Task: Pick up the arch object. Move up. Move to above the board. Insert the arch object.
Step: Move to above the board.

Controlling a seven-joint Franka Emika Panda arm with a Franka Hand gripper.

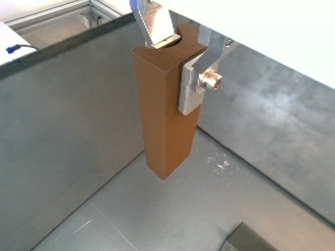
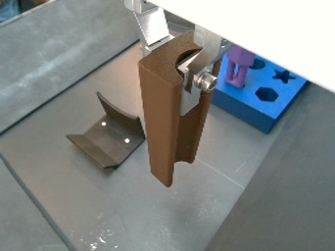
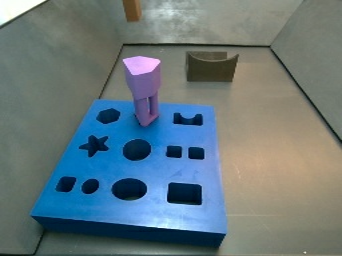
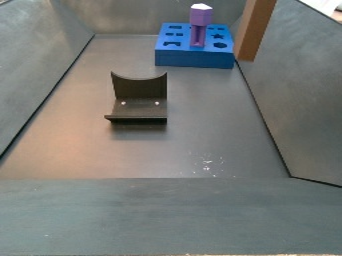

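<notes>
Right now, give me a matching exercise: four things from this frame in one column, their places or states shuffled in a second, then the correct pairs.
1. arch
2. post
3. board
4. U-block

a. lying alone on the grey floor
b. held off the floor in the hand
c. flat, most of its holes unfilled
d. standing upright in the board

Pairs: 1-b, 2-d, 3-c, 4-a

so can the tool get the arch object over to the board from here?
Probably yes. The tool holds the arch object clear of the floor; the olive U-shaped block sits low, aside. On the board stands a purple post, beside the arch hole.
</notes>
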